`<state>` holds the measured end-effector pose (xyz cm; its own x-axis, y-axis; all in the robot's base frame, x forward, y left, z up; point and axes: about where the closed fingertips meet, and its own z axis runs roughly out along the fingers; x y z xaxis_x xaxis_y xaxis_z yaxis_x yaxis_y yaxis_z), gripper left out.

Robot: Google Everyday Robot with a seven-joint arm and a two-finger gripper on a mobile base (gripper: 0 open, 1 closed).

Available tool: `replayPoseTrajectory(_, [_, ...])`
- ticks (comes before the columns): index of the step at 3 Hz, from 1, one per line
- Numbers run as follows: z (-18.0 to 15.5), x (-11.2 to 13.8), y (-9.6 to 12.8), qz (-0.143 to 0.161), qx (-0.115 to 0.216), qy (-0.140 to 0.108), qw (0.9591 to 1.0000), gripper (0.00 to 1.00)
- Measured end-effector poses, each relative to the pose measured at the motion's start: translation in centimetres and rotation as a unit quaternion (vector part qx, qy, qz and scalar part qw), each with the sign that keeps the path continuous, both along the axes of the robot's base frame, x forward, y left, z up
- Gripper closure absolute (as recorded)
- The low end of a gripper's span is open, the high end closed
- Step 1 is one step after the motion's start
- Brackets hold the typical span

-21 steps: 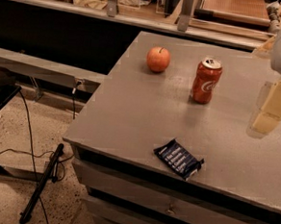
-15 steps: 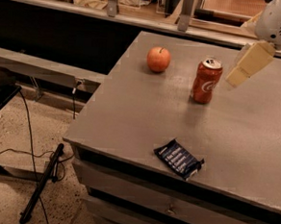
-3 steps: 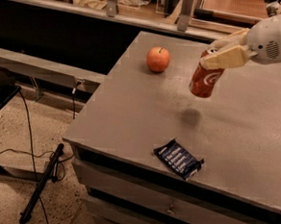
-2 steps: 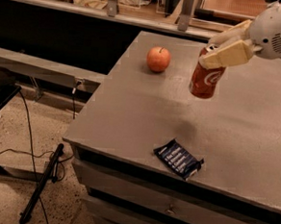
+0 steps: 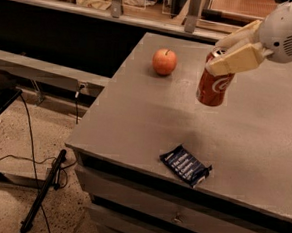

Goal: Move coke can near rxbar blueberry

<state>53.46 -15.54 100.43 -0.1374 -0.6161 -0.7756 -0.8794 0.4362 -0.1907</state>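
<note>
Coke can point(image 5: 213, 88) in tool point(image 5: 219, 55) above table point(image 5: 136, 113)

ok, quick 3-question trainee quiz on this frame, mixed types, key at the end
1. True or false: the coke can stands on the table.
2. Which lies nearest the table's front edge? A) apple B) rxbar blueberry C) coke can
3. Fill in: the gripper, above the table's far right part, is shut on the ____.

Key:
1. False. It is held tilted in the air, clear of the surface.
2. B
3. coke can
</note>
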Motion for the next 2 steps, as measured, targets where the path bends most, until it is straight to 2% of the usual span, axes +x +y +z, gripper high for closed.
replayPoseTrajectory(1, [0.0, -2.5, 0.1, 0.019, 0.017, -0.021, 0.9995, 1.0])
replayPoseTrajectory(2, [-0.3, -6.1, -0.3, 0.035, 0.02, -0.04, 0.9984, 1.0])
